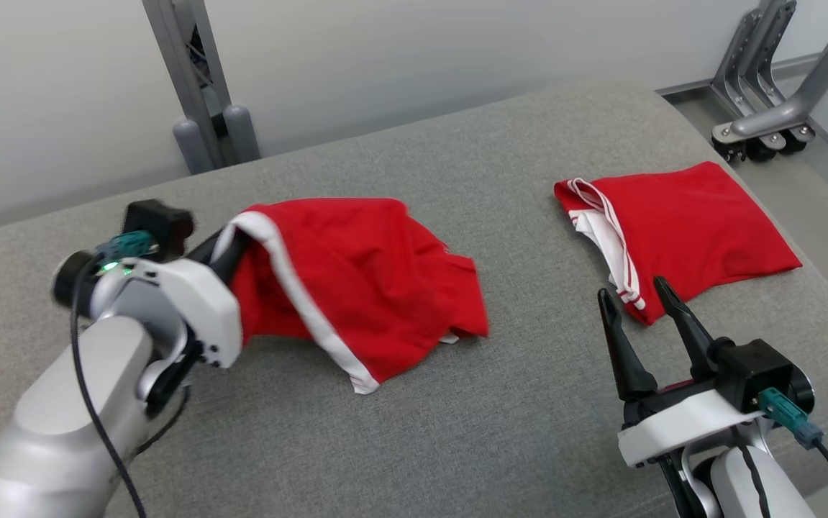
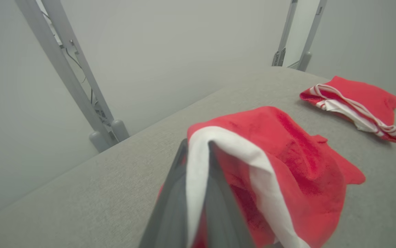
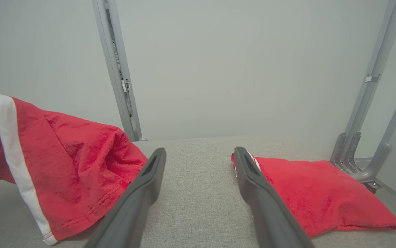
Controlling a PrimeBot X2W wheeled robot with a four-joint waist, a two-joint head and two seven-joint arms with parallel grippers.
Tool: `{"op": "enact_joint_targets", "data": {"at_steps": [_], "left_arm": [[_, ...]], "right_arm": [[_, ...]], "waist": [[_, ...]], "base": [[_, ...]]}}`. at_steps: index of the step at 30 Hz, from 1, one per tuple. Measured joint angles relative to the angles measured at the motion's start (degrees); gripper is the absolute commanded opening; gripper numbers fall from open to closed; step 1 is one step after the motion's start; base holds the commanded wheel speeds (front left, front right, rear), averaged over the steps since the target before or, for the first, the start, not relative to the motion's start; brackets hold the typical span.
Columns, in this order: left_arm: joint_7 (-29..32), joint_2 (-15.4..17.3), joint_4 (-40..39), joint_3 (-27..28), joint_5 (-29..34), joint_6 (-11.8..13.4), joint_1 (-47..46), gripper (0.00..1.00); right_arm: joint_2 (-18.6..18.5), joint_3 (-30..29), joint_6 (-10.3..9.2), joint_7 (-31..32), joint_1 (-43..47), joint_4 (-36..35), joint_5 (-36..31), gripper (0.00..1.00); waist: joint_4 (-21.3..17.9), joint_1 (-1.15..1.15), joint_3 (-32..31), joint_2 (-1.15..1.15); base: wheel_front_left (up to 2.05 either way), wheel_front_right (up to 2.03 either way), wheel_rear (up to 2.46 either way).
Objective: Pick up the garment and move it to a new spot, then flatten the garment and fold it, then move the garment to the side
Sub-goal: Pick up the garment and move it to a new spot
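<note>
By my judgement you are at the first step: the garment [image 1: 356,280] lies crumpled left of centre on the cushion [image 1: 457,432], one end raised and the rest resting there. The move, the flattening, the fold and the shift aside are all left, while a second garment [image 1: 687,230] lies folded well apart at the right. Your left claw [image 2: 198,146] is pressed together on the garment's white band [image 2: 253,162], pinching that raised end, and your right claw [image 1: 633,290] is spread wide, holds nothing and hovers by the second garment's near edge.
</note>
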Motion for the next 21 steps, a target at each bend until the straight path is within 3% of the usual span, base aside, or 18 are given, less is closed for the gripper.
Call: {"op": "enact_joint_targets", "data": {"at_steps": [5,6,8,15,21], "left_arm": [[-3.3,0.6,12.2,0.6,0.7,1.6,-0.2,0.0],[-4.1,0.5,14.4,0.5,1.1,1.8,-0.4,0.21],[-5.4,0.3,18.2,0.1,2.0,2.3,-0.8,1.0],[-9.3,-1.9,27.3,1.1,1.3,1.7,-2.3,1.0],[-12.1,-3.0,29.0,3.6,0.1,0.7,-3.1,1.0]], "right_arm": [[0.0,1.4,0.0,0.0,-1.5,-0.1,0.4,1.0],[0.0,1.5,0.0,0.0,-1.7,-0.1,0.4,1.0],[0.0,1.5,0.0,0.0,-1.9,-0.1,0.4,1.0],[0.1,1.2,0.0,0.0,-2.3,0.7,-0.3,1.0],[0.1,0.4,0.0,0.0,-2.3,1.0,-1.8,1.0]], "waist": [[-0.3,0.0,2.2,0.0],[-0.2,0.0,2.6,0.0],[0.0,0.0,3.1,0.0],[2.3,0.0,3.2,0.0],[5.6,0.0,1.6,0.0]], "base": [[0.0,0.0,0.0],[0.0,0.0,0.0],[0.0,0.0,0.0],[0.0,0.0,0.0],[0.0,0.0,0.0]]}}
